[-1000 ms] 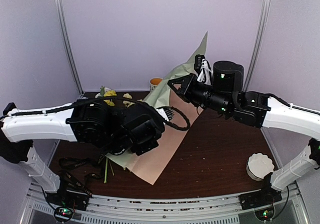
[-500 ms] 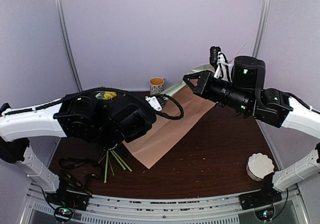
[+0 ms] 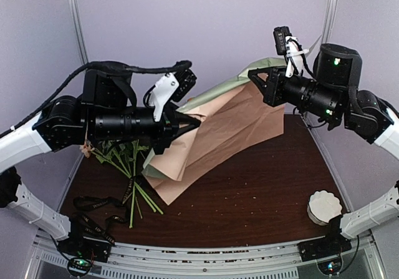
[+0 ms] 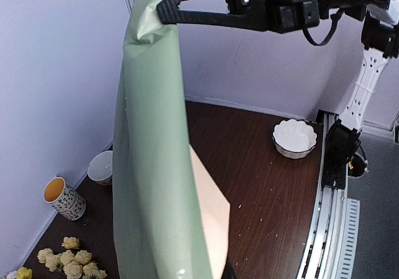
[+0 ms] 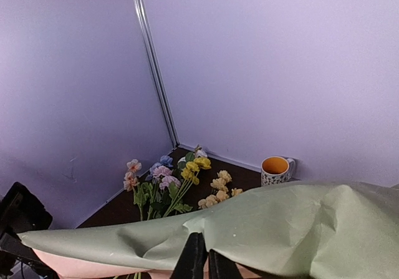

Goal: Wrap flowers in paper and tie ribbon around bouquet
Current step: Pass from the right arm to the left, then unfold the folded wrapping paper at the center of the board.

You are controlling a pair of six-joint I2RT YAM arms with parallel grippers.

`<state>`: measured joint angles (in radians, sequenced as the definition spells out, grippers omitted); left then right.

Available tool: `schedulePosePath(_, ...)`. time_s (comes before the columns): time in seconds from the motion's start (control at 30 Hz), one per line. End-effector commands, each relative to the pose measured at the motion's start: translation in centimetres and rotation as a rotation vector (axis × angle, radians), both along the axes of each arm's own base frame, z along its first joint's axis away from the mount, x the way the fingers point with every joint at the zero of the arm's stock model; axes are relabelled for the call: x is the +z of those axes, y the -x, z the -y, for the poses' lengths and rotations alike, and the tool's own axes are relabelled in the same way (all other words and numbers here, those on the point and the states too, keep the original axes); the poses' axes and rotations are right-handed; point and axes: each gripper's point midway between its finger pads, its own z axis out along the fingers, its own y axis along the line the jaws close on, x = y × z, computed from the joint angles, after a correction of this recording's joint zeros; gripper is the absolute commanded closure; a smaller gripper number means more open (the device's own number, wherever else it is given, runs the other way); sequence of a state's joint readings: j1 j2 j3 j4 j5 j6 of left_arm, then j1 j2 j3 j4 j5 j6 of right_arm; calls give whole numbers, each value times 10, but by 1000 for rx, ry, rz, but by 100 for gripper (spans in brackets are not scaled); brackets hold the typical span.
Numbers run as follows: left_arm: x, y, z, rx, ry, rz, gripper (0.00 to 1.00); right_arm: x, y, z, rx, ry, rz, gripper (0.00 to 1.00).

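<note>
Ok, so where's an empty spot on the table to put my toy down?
The widest bare wood is the front middle of the table, between the paper hanging from both arms and the white scalloped stack. The left side is crowded: the flowers lie there, with the ribbon by the front edge.

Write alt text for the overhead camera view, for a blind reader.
The left arm's fingers and the right arm's fingers hold a large green-and-peach paper sheet stretched in the air over a dark table. Flowers and a black ribbon lie at left, a white dish at right.
</note>
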<state>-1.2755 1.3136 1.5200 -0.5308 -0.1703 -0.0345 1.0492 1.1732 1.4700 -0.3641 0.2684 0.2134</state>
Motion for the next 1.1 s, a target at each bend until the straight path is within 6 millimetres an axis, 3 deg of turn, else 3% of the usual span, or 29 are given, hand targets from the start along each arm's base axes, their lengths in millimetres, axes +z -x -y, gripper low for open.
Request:
schedulePosePath(0.0, 47, 1, -8, -105, 237, -120, 100, -5, -37, 12, -136, 177, 46, 96)
schedulePosePath(0.1, 64, -30, -39, -28, 380, -171, 100, -5, -63, 9, -140, 183, 12, 96)
schedulePosePath(0.13, 60, -45, -50, 24, 400, -187, 100, -5, -71, 8, -141, 183, 2, 94)
schedulePosePath(0.27, 10, -90, -73, 194, 333, -275, 100, -23, -97, -3, -120, 230, -30, 83)
schedulePosePath(0.4, -49, -114, -94, 278, 361, -432, 100, -66, -115, -17, -118, 349, -96, 53)
schedulePosePath(0.5, -76, -140, -135, 413, 401, -462, 100, -100, -128, -6, -168, 431, -202, 37)
schedulePosePath(0.63, -105, -162, -174, 524, 392, -493, 100, -142, -140, 20, -164, 326, -358, 30)
schedulePosePath(0.77, -137, -181, -192, 576, 390, -558, 100, -194, -144, 55, -168, 166, -500, 23)
schedulePosePath(0.9, -171, -198, -210, 649, 354, -611, 100, -242, -147, 68, -134, 32, -634, 16)
schedulePosePath(1.07, -200, -207, -222, 705, 255, -624, 100, -293, -172, 72, -138, -171, -805, 10)
